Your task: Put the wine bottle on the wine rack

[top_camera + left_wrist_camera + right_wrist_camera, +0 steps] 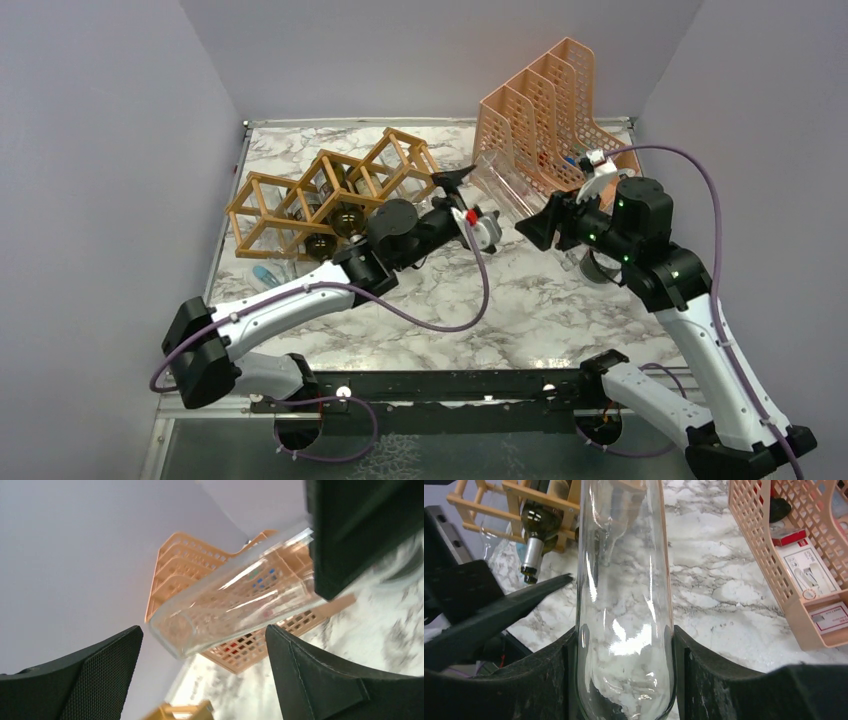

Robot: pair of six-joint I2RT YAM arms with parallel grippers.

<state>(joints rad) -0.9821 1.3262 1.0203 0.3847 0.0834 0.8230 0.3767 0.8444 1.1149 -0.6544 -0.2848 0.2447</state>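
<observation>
Overhead view: the right pincer (540, 222) grasps a clear glass wine bottle (500, 185), held above the bench (520, 300) between the wine rack (300, 195) and a peach file holder (545, 110).

Left wrist view: the left pincer (204, 635) gapes, released, with the bottle's end just beyond it.

Right wrist view: fingers (549, 680) clamp the bottle's rigid body. The glass looks smooth, likely slippery and breakable, and light if empty. Open bench lies ahead, but rack sticks and a dark bottle (538, 527) crowd the approach.
</observation>
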